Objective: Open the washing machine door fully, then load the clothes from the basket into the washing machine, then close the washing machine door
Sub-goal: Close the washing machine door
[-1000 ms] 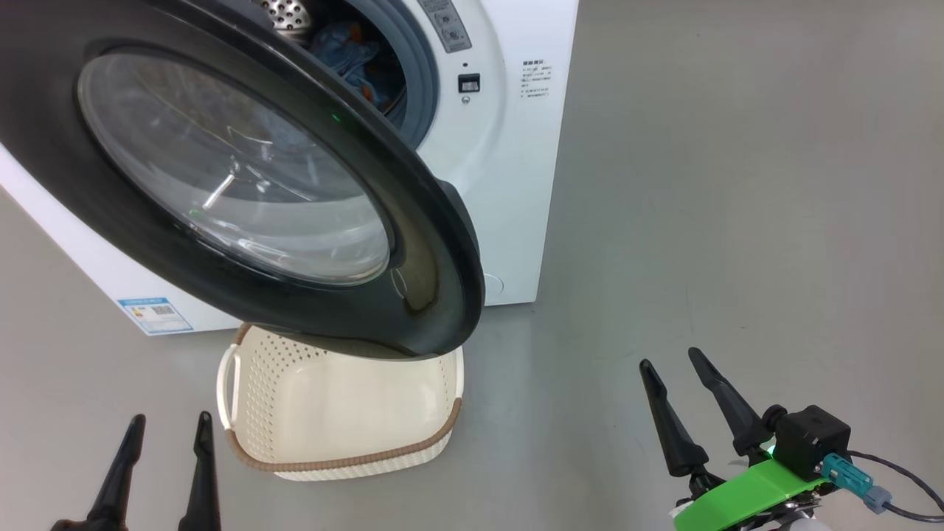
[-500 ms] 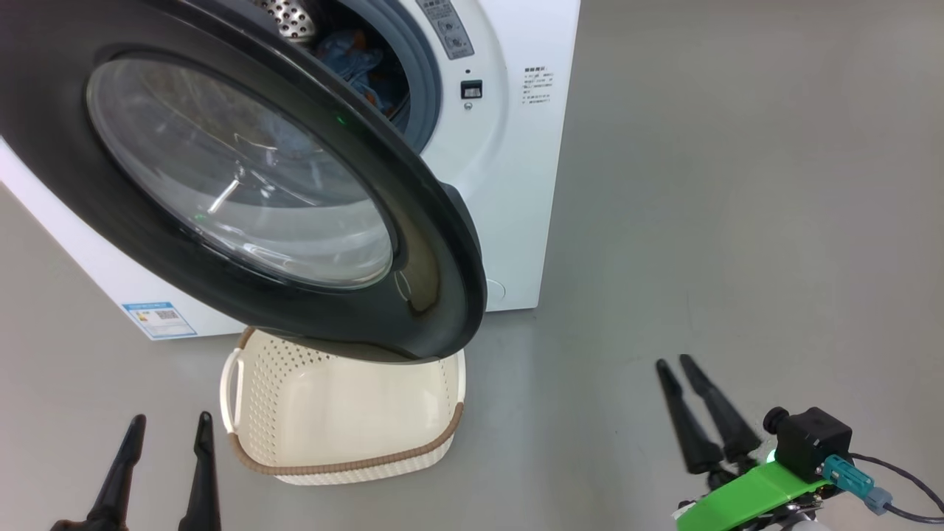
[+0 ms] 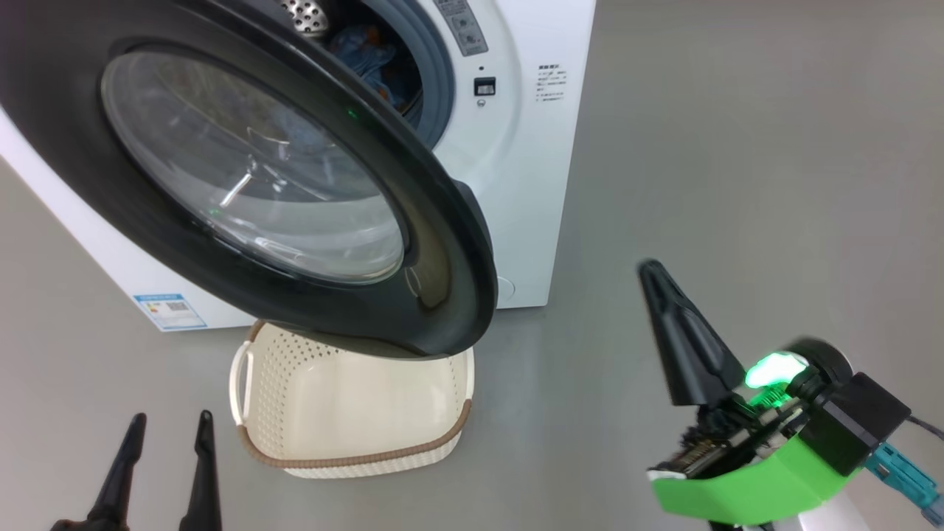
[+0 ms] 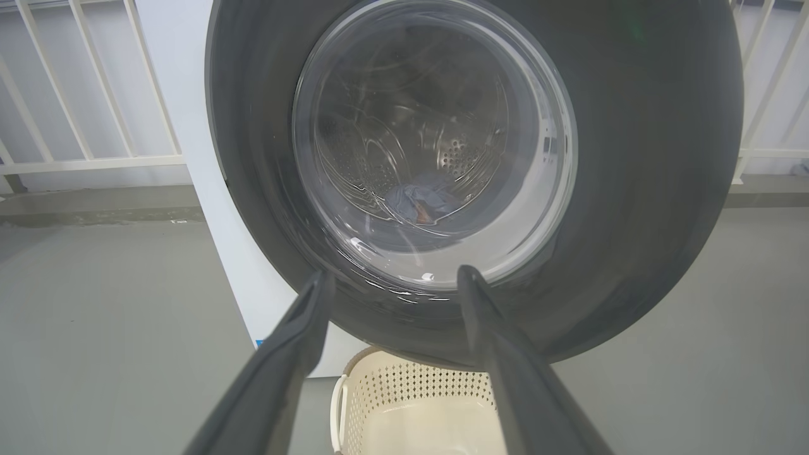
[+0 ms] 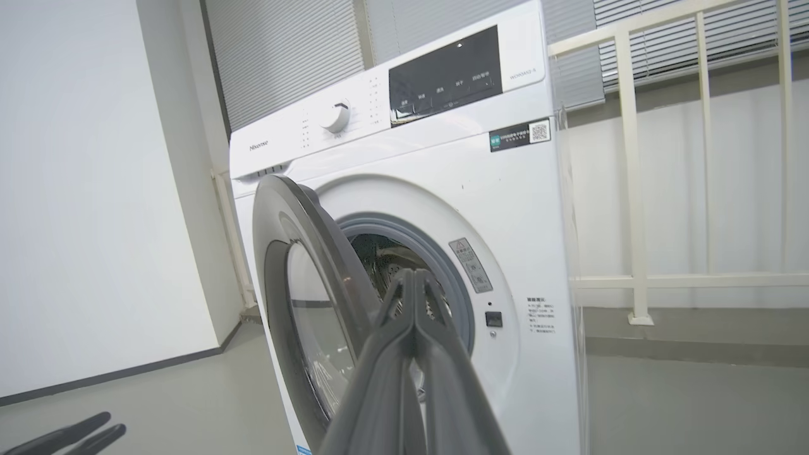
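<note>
While your head camera looked down, your right gripper [image 3: 656, 284] was clenched on nothing, its two fingers pressed into one spike and raised over bare floor. Well off to its left hung the washing machine door [image 3: 251, 177], standing partway open. Under the door's lower edge sat the basket [image 3: 346, 463], with no garment in the part you could see. Past the door's upper rim, the clothes [image 3: 372, 59] lay inside the drum of the washing machine [image 3: 531, 184]. Your left gripper [image 3: 170, 422] rested low, just left of the basket, fingers spread and holding nothing.

From the left wrist, the door's glass stood straight ahead of those spread fingers. The clothes showed through it on the drum floor, and the basket sat below the fingertips.

From the right wrist, the shut fingers pointed at the drum opening, with the door's edge just left of them. Loading looked done, so I judge that gripper was clenched to serve as a blunt pusher for shutting the door. The left one seemed parked clear of the swing.
</note>
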Motion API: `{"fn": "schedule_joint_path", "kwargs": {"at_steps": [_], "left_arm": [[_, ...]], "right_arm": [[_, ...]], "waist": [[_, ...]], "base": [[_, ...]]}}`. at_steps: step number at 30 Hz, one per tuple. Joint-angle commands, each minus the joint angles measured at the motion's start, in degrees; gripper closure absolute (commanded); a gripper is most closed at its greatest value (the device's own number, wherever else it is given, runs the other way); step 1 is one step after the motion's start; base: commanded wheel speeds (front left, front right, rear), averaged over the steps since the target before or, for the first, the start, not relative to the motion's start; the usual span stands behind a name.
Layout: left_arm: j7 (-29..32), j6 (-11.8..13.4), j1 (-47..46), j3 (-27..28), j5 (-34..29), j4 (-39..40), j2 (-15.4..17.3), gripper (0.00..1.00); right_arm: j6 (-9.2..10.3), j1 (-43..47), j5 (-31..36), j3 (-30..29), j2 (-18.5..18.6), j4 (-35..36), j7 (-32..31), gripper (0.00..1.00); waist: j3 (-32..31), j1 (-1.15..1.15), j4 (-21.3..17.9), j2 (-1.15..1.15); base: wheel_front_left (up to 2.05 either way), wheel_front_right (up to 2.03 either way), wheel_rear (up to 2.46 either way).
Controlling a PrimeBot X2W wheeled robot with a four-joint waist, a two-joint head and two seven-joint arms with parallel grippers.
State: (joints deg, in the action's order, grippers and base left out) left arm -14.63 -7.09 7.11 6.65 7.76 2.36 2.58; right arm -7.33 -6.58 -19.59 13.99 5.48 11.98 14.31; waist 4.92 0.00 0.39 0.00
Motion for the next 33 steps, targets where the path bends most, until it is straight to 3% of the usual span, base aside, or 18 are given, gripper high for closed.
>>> {"fn": "schedule_joint_path", "kwargs": {"at_steps": [1, 5, 8, 19, 25, 33], "left_arm": [[-0.37, -0.18, -1.83, 1.55, -0.33, 1.21, 0.31, 0.00], [-0.37, -0.22, -2.93, 0.31, -0.16, 0.93, 0.31, 0.00], [-0.37, -0.24, -3.61, -0.82, 0.08, 0.69, 0.31, 0.00], [-0.37, -0.25, -7.53, -5.10, 2.24, 0.84, 0.31, 0.00], [-0.37, -0.27, -10.41, -6.80, 3.15, 0.90, 0.30, 0.00], [-0.37, -0.10, -12.47, -7.83, 4.05, 0.79, 0.30, 0.00]], "right_arm": [[-0.16, -2.51, -0.41, 2.89, 0.18, 3.12, 0.69, 1.00], [-0.16, -6.37, -1.31, 9.46, 1.63, 8.18, 0.69, 1.00], [-0.16, -8.56, -2.26, 14.74, 2.99, 7.20, 0.69, 1.00], [-0.16, -15.04, -8.61, 32.83, 5.53, -17.15, -0.04, 1.00], [-0.16, -18.97, -9.20, 33.69, 5.14, -25.11, 0.61, 1.00], [-0.16, -21.26, -6.38, 26.87, 3.90, -26.00, 0.67, 1.00]], "waist": [[0.31, 0.00, 0.45, 0.00], [0.76, 0.00, 2.06, 0.00], [0.99, 0.00, 3.61, 0.00], [5.66, 0.00, 10.42, 0.00], [9.54, 0.00, 12.80, 0.00], [13.26, 0.00, 13.84, 0.00]], "base": [[0.00, 0.00, 0.00], [0.00, 0.00, 0.00], [0.00, 0.00, 0.00], [0.00, 0.00, 0.00], [0.00, 0.00, 0.00], [0.00, 0.00, 0.00]]}}
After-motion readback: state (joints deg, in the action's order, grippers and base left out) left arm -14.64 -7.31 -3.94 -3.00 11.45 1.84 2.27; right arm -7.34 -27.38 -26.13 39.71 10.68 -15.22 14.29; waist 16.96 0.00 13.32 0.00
